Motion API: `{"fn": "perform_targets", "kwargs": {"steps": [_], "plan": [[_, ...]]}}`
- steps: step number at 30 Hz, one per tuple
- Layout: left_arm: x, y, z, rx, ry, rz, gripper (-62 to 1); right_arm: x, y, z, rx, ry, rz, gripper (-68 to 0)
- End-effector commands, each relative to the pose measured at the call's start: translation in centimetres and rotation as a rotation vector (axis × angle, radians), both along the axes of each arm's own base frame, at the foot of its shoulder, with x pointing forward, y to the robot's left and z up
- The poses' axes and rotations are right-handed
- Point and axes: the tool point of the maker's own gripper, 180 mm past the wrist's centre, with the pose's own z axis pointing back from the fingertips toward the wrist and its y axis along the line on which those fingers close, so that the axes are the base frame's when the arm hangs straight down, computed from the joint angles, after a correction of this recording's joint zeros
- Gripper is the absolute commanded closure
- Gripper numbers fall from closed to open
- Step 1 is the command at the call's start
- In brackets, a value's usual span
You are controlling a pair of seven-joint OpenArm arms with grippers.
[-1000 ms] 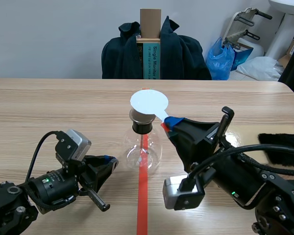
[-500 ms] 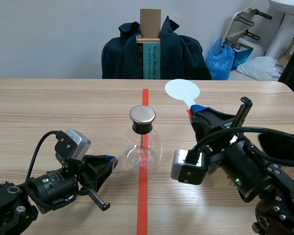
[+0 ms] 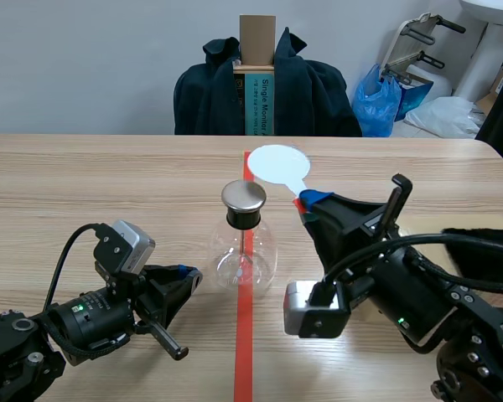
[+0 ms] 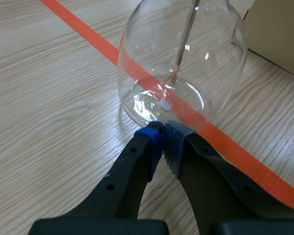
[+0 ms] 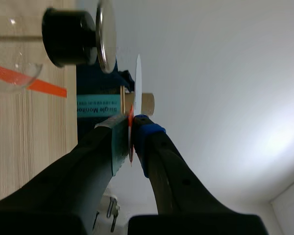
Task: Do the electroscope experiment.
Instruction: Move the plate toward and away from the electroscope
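A clear glass flask electroscope (image 3: 245, 251) stands on the red tape line, with a black stopper and a round metal cap (image 3: 244, 196). My right gripper (image 3: 308, 203) is shut on the red handle of a white disc paddle (image 3: 277, 164), which hangs just behind and to the right of the cap. In the right wrist view the disc (image 5: 138, 83) shows edge-on beside the cap (image 5: 105, 36), with a small gap. My left gripper (image 3: 189, 275) rests low at the flask's left side. Its fingers are shut on nothing, tips (image 4: 162, 134) at the flask (image 4: 186, 63) base. A thin rod (image 4: 185, 39) hangs inside.
A black fur cloth (image 3: 486, 243) lies at the right on a beige cardboard box. Across the table stands a chair draped with a dark jacket (image 3: 226, 92), holding a box. A blue bag (image 3: 377, 105) sits behind on the floor.
The right gripper with the disc was over the cap, swung away to the back right, and has now come back close to the cap. The left arm has not moved.
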Motion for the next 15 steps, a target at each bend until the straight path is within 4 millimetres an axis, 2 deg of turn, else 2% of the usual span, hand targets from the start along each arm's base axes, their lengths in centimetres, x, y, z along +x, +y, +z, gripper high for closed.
{"fn": "perform_targets", "kwargs": {"steps": [1, 15], "plan": [[0.6, 0.1, 1.0, -0.022, -0.034, 0.008, -3.2, 0.2, 0.0, 1.1, 0.004, -0.039, 0.021, -0.6], [0.7, 0.1, 1.5, -0.038, -0.051, 0.01, -3.2, -1.9, 1.9, 1.0, -0.006, -0.045, 0.175, -0.6]]}}
